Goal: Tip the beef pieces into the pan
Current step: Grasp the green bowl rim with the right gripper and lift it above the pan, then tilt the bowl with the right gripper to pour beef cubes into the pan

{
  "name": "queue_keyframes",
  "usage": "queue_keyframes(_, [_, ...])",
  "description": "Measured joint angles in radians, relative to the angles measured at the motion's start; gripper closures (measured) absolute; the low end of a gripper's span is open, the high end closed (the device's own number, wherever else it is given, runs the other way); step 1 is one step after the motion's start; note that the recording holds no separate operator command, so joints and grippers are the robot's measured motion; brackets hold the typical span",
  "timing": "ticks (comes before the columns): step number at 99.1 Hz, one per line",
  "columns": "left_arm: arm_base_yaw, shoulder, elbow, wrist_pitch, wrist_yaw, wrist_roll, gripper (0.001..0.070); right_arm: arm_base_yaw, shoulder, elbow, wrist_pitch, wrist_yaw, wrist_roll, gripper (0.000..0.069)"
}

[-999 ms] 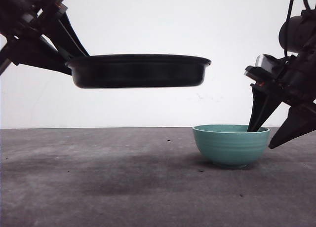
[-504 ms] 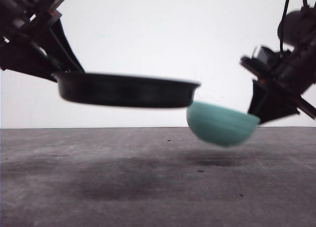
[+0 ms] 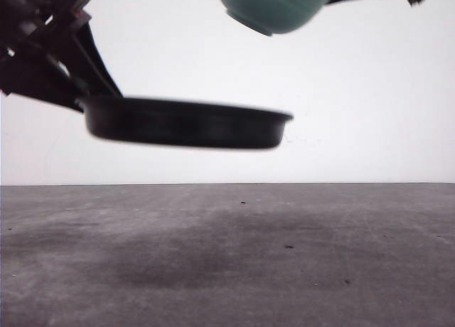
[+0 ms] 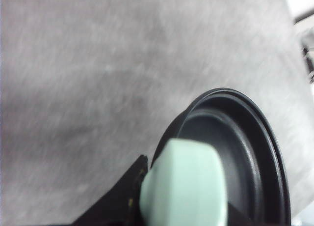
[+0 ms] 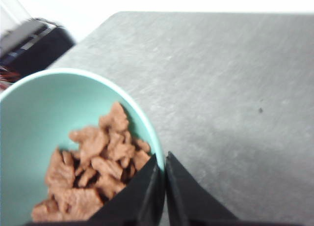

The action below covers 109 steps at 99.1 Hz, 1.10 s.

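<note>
Right gripper [image 5: 164,186] pinched the bowl [image 5: 59,103] rim, high at the pan's [image 3: 186,122] one o'clock.
Left gripper clamped the pan's left rim; beef [image 5: 93,172] could overshoot the pan's far edge if tipped early.

The ribbed teal ceramic bowl [image 3: 274,7], which stood on the grey table [image 3: 227,263] a second ago, now hangs high above the shallow black frying pan's [image 3: 186,122] right rim, clamped by the right gripper [image 5: 164,186]. The pan sits slightly lower and further left than before.

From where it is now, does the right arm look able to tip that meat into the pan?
Probably yes: the bowl with the meat hangs above the pan's right rim, nothing between them.
</note>
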Motion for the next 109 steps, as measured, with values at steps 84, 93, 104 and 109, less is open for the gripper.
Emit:
queue_keyframes(84, [-0.013,0.0,0.083,-0.077,0.0,-0.018,0.0661,0.661,0.185,-0.001,0.342,1.252,-0.715,0.0681])
queue_keyframes(93, [-0.013,0.0,0.083,-0.077,0.0,-0.018,0.0661,0.667,0.206,-0.001,0.387,1.253,-0.847,0.0681])
queue_keyframes(104, [-0.013,0.0,0.083,-0.077,0.0,-0.018,0.0661,0.67,0.212,-0.001,0.482,1.254,-1.004,0.0681])
queue_keyframes(109, [-0.013,0.0,0.083,-0.077,0.0,-0.018,0.0661,0.673,0.212,-0.001,0.534,1.246,-1.078,0.0681])
